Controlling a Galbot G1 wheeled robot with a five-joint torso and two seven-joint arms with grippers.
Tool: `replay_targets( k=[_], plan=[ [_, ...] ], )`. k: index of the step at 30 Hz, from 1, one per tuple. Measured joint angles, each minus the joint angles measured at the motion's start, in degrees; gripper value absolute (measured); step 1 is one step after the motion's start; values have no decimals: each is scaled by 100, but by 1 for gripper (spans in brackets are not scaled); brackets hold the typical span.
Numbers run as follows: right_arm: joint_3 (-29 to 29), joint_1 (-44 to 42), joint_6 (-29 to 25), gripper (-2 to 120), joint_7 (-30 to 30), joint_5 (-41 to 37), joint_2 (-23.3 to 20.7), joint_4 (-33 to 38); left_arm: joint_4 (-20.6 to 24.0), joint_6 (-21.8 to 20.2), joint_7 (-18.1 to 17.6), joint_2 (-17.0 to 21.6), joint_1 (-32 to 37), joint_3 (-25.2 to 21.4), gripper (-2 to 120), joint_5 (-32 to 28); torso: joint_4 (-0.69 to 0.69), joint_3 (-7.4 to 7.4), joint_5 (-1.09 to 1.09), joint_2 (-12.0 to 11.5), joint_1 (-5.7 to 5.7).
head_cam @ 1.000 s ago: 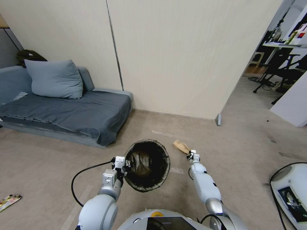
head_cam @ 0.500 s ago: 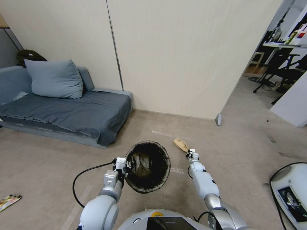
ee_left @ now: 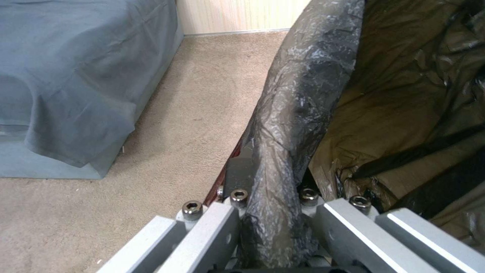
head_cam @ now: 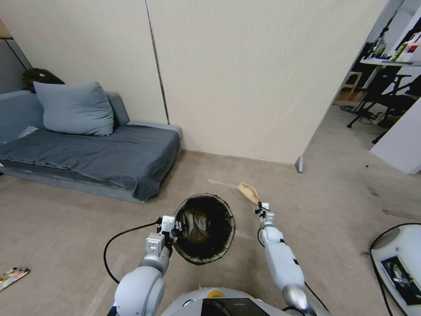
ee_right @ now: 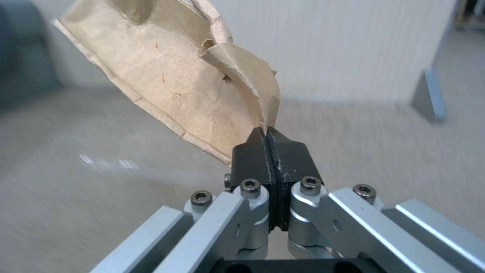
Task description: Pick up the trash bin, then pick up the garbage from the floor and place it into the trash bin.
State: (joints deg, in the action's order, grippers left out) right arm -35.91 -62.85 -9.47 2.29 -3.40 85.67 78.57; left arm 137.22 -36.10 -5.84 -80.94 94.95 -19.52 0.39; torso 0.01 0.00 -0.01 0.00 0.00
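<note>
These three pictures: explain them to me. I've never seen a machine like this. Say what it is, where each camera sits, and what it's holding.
It is a wheeled robot with two arms, each ending in a pincer. The wide picture comes from its head, looking down at a carpeted floor by a grey sofa. The other two come from cameras on its wrists. The left end effector is clamped on the rim of the trash bin, a round bucket lined with a dark bag; the left wrist picture shows that rim pinched between the fingers. The right end effector is shut on a piece of tan paper, held above the floor, to the right of the bin. A colourful wrapper lies far left.
</note>
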Motion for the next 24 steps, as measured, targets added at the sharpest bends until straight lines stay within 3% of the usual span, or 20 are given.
replay_targets(
  k=[6,13,20,24],
  plan=[
    [171,-1268,-449,0,367,3,76,1826,-22,5,3,-13,-11,13,1,-17,-3,0,1,0,0],
    [410,-2228,-1232,0,1216,109,101,3097,-51,12,5,14,-52,-8,1,-46,-1,0,1,0,0],
    [712,-2839,-1572,0,1577,270,-94,3583,-102,20,12,20,-111,-9,1,-63,-1,0,0,0,0],
    [993,-3145,-1748,0,1587,606,-210,3524,-119,27,16,-10,-154,23,1,-66,-1,0,0,0,0]
  ],
)
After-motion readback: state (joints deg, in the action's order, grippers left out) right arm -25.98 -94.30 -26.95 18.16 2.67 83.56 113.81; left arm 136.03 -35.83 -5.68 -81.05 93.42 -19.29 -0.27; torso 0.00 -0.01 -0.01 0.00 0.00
